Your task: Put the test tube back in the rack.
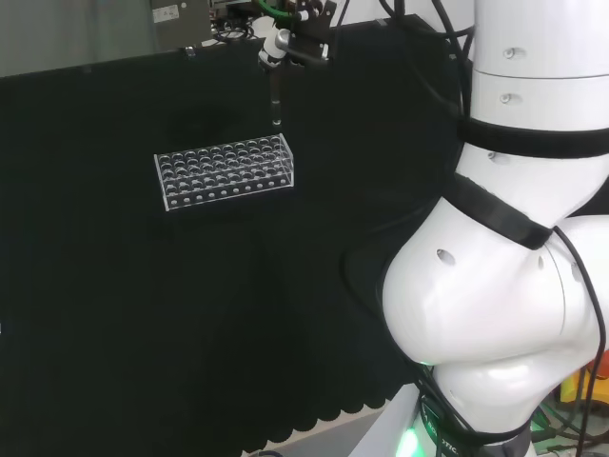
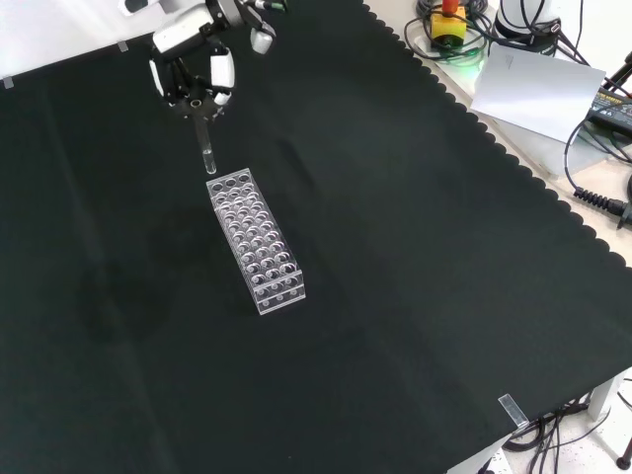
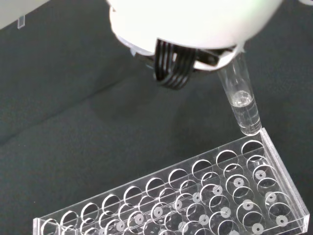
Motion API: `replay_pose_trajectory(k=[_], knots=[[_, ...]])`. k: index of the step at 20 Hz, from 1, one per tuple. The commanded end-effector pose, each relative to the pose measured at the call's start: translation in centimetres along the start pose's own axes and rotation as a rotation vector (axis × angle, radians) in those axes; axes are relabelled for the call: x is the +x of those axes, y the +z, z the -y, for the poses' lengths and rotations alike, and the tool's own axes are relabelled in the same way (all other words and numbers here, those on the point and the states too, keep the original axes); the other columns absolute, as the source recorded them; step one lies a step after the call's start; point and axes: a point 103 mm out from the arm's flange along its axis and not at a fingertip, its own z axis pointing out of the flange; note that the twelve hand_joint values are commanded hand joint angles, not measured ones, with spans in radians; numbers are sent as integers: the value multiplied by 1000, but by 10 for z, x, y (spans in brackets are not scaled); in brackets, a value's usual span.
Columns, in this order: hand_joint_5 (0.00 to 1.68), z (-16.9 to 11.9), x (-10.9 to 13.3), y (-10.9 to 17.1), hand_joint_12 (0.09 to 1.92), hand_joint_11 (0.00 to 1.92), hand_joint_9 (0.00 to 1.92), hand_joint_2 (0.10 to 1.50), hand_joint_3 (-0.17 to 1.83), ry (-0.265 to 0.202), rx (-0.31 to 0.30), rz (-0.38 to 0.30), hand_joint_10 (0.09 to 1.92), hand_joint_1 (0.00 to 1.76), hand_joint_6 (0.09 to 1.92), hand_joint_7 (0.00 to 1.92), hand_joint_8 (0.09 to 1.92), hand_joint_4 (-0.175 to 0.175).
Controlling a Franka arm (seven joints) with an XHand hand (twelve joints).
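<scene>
Above the far end of the clear rack (image 2: 256,241), the hand (image 2: 194,71) grips a test tube (image 2: 205,148) between curled fingers, so the tube hangs upright below it with its rounded bottom pointing down. From the front view the hand enters at the top left of the black-clothed desk (image 2: 415,257), and the tube's lower end sits just beyond the rack's upper short edge — near it, with a sliver of cloth between. Whether the tip is over a hole or just outside the rim cannot be told from this angle.

Seen from the head view, the hand (image 1: 285,43) is at the top centre, and the test tube (image 1: 276,100) drops from it toward the right rear corner of the rack (image 1: 225,171), its tip clear above the rack's top plate. That rack lies flat on the cloth, long side across the view, its rows of round holes showing no tubes.

Close up in the wrist view, the test tube (image 3: 239,100) comes out from under the white bulk of the hand (image 3: 195,24), slightly tilted, with a little clear liquid visible part-way down. Its bottom is just beside the corner of the rack (image 3: 195,196) — over the outer edge, close to the corner hole, not yet inside any opening.
</scene>
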Motion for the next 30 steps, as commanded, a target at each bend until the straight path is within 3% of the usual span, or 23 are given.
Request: replay_pose_trajectory(k=[1, 30], knots=[[1352, -7, 0, 5, 866, 1272, 1652, 541, 802, 0, 13, -4, 684, 1332, 551, 1408, 551, -175], [1350, -10, -15, 52, 868, 1270, 1653, 540, 804, 31, 87, -18, 688, 1332, 555, 1407, 555, -175]])
